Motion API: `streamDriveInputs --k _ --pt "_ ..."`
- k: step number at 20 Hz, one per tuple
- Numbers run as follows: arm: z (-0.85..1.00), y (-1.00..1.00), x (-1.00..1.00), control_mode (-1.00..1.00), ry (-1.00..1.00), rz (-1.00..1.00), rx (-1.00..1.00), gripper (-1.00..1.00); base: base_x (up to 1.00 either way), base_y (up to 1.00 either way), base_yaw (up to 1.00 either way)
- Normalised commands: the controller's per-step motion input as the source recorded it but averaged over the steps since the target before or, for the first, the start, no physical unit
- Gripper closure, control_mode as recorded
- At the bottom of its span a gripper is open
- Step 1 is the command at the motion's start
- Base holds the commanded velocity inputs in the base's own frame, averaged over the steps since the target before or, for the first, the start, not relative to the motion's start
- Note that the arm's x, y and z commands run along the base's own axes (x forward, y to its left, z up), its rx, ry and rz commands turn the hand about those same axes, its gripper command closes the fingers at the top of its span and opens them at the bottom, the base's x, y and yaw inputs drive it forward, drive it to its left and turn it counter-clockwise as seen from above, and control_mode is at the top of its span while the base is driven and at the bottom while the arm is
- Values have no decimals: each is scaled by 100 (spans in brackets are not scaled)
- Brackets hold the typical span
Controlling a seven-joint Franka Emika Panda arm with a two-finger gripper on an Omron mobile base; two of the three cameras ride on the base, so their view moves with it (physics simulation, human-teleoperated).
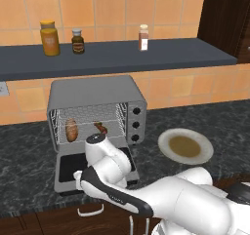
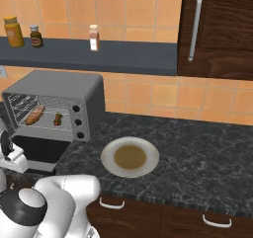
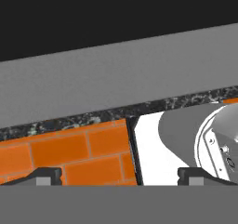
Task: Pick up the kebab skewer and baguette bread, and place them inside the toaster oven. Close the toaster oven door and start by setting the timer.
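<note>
A toaster oven (image 1: 97, 95) stands at the back of a dark marbled bench (image 2: 207, 148), its drop-down door (image 1: 66, 173) lying open and flat toward the robot. On the wire rack inside, a baguette bread (image 1: 71, 129) rests at the left and a kebab skewer (image 1: 101, 127) lies apart from it at the right; from the right base view both show in the same order (image 2: 34, 115) (image 2: 58, 119). The white arm reaches low in front of the open door. In the hand view the end effector (image 3: 121, 175) shows its two dark fingertips set wide apart, with nothing between them. A plate (image 1: 168, 139) with a brown centre sits on the bench right of the oven. Three jars stand on the shelf (image 1: 195, 53) above.
</note>
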Motion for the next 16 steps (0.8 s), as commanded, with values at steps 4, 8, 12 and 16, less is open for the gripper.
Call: streamDriveInputs --k 4,8,12,16 --pt "-30 0 -15 -100 -3 5 0 -100 0 0 0" --pt "-38 0 0 -100 -15 12 0 -100 0 0 0" --pt "-26 0 8 -100 -14 14 0 -100 0 0 0" --pt "-19 0 66 -100 -3 13 0 -100 0 0 0"
